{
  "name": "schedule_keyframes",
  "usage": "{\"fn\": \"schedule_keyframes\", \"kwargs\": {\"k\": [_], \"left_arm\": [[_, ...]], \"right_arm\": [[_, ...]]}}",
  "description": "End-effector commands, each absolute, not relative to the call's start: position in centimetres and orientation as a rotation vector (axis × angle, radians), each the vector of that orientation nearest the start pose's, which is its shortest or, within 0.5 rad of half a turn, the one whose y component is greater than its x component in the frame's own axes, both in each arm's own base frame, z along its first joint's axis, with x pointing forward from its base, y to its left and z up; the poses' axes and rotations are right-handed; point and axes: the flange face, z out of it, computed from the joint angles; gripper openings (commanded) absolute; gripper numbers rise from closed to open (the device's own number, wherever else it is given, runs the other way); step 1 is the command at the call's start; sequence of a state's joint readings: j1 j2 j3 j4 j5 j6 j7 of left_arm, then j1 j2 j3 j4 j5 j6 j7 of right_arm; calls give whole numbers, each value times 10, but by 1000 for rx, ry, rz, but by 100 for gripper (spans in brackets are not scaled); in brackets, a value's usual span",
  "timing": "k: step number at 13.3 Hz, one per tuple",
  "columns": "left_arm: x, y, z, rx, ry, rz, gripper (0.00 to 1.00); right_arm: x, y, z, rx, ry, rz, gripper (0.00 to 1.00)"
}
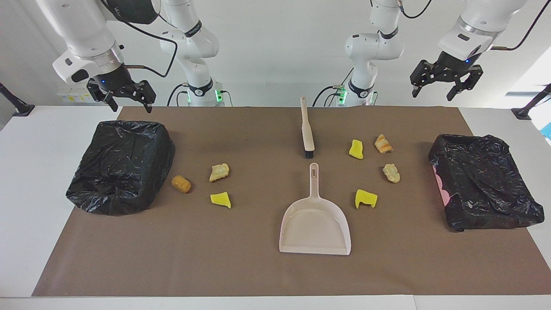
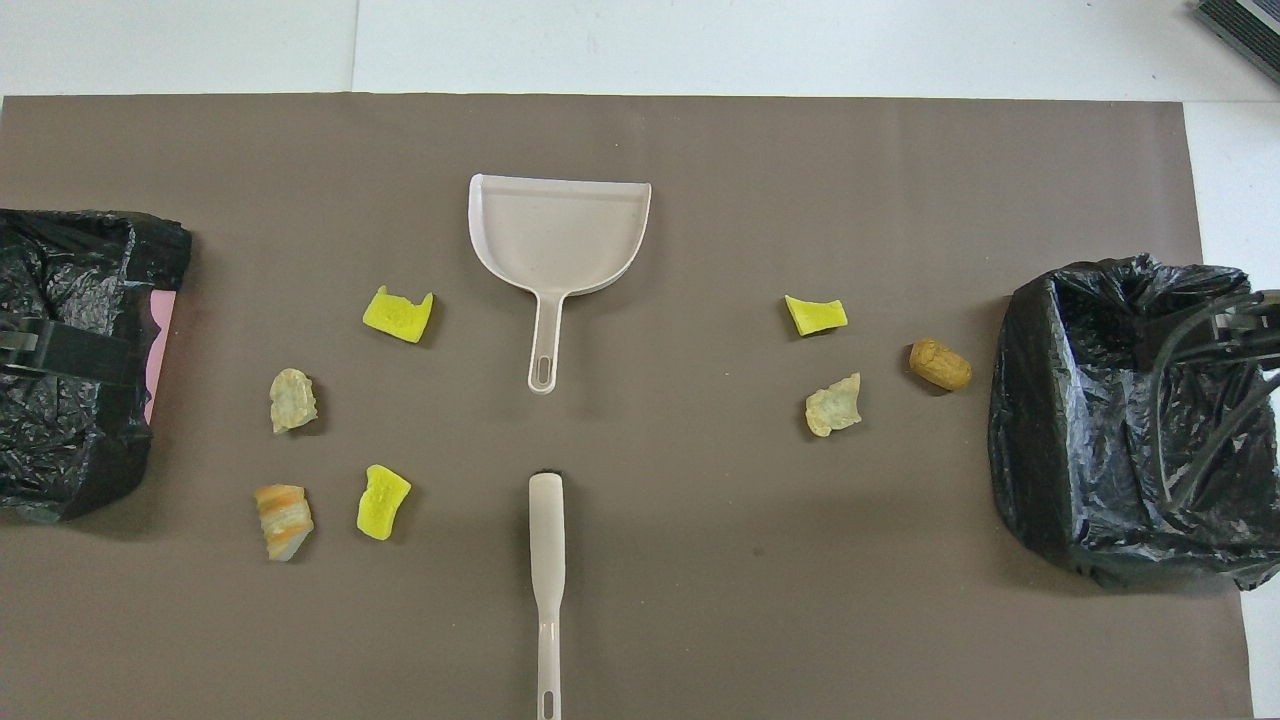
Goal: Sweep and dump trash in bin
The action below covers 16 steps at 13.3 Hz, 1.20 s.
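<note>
Several small trash chunks lie on the brown mat in two groups. Toward the right arm's end are a brown lump [image 1: 181, 184], a tan lump [image 1: 219, 172] and a yellow bit [image 1: 221, 199]. Toward the left arm's end are several more, among them a yellow bit [image 1: 356, 149] and an orange lump [image 1: 382, 144]. The beige dustpan [image 1: 315, 219] [image 2: 558, 240] lies mid-mat with its handle toward the robots. The brush [image 1: 306, 129] [image 2: 547, 560] lies nearer to the robots, bristles toward the dustpan. My right gripper [image 1: 129, 102] hangs open and empty above one bin [image 1: 122, 165]. My left gripper [image 1: 434, 94] hangs open and empty above the other bin [image 1: 482, 185].
Both bins are lined with black bags and stand at the two ends of the mat [image 2: 700, 620]. The bin at the left arm's end [image 2: 70, 300] shows a pink wall. White table [image 1: 34, 172] surrounds the mat.
</note>
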<state>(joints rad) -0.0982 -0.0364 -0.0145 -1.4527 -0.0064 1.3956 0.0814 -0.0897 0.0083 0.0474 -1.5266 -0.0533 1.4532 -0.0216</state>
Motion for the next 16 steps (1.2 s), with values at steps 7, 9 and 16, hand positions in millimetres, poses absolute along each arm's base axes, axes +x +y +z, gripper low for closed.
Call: {"fn": "schedule_keyframes", "kwargs": {"k": [7, 9, 16], "left_arm": [[513, -57, 684, -3143, 277, 25, 100], [513, -60, 684, -3142, 284, 18, 100], [427, -135, 629, -3131, 372, 24, 100]], "right_arm": [[543, -24, 632, -3174, 54, 142, 100], [546, -20, 632, -3173, 46, 132, 100], [584, 46, 587, -3161, -144, 160, 100]]}}
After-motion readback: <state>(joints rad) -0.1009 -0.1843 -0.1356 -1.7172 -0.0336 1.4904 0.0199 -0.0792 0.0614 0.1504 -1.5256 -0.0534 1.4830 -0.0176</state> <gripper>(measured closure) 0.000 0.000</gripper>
